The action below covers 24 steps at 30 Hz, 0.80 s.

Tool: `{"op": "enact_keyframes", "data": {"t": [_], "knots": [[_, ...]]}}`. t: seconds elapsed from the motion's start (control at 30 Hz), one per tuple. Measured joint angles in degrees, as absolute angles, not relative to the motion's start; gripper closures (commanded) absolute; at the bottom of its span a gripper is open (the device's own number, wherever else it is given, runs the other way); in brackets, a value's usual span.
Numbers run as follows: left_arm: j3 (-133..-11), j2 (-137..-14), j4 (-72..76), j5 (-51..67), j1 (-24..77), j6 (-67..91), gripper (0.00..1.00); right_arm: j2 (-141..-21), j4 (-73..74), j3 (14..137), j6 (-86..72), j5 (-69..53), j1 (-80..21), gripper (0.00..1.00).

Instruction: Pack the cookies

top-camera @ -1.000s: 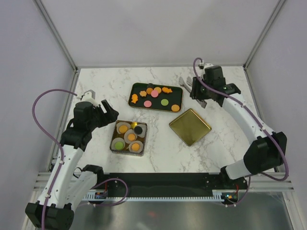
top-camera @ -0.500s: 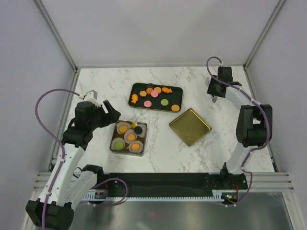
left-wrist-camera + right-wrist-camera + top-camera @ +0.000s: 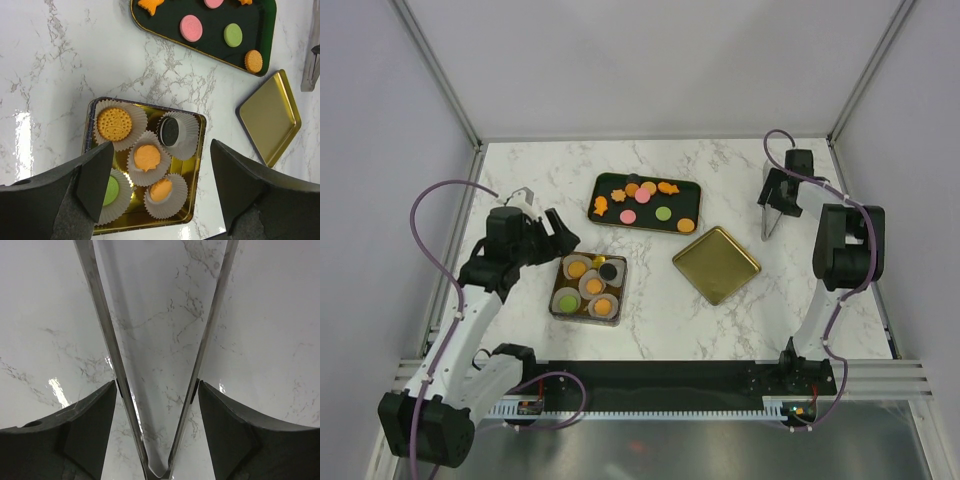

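— Cookies [image 3: 642,196] sit where?
— Some on the dark tray [image 3: 682,203], others in paper cups [image 3: 187,137] inside the gold tin [image 3: 196,175].
— Fingers?
— Left gripper [image 3: 558,232] wide; right gripper [image 3: 157,385] holds metal tongs [image 3: 106,325].

No legible text, label, brand or number in any view. The round orange cookie [image 3: 114,124] in the tin [image 3: 196,175] carries an embossed pattern, too small to read.

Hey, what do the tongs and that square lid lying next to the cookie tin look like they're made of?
The tongs look like polished steel: silvery, with bright reflections. The lid is probably thin sheet metal with a satin gold sheen and a raised rim.
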<state>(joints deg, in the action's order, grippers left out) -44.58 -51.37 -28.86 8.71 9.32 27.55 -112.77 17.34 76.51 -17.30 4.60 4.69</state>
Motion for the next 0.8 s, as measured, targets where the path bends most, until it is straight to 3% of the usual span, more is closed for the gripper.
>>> {"op": "enact_keyframes", "data": {"t": [0.37,0.43,0.47,0.7,0.8], "knots": [[-44.2,-52.2,-27.8,9.9,9.3,26.9,0.07,-112.4,19.7,76.4,-18.9,6.2,4.0,0.16],[-43.7,-51.6,-27.5,10.7,9.3,26.9,0.07,-110.6,20.7,75.9,-19.3,6.8,4.0,0.12],[-43.5,-51.2,-27.5,10.9,9.3,26.9,0.07,-109.5,21.1,75.6,-19.4,6.8,4.0,0.05],[-43.6,-48.6,-26.5,12.9,10.5,26.9,0.09,-90.8,21.0,67.0,-21.1,4.8,1.7,0.06],[-45.8,-50.1,-26.9,10.5,16.5,26.9,0.09,-80.6,20.4,61.4,-22.0,4.4,-4.3,0.06]]}}
